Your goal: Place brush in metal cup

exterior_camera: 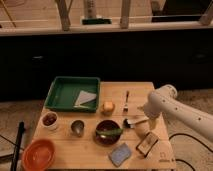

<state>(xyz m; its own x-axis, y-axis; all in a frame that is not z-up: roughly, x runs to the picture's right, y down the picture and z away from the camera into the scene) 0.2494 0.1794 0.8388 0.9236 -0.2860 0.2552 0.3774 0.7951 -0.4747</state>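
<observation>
Wooden table (75,151), tray (55,93), metal cup (77,127), brush (136,121), pincer (143,131) above

The brush (131,122) lies flat on the counter (87,152) just right of the dark bowl (101,126). Its small dark round head is nearest the bowl, and its slim white handle runs off to the right. The metal cup (77,127), small, round and shiny grey, stands upright just left of that bowl, well apart from the brush. The gripper (146,118) hangs right of the bowl over the handle's far end, fingers spread.
</observation>
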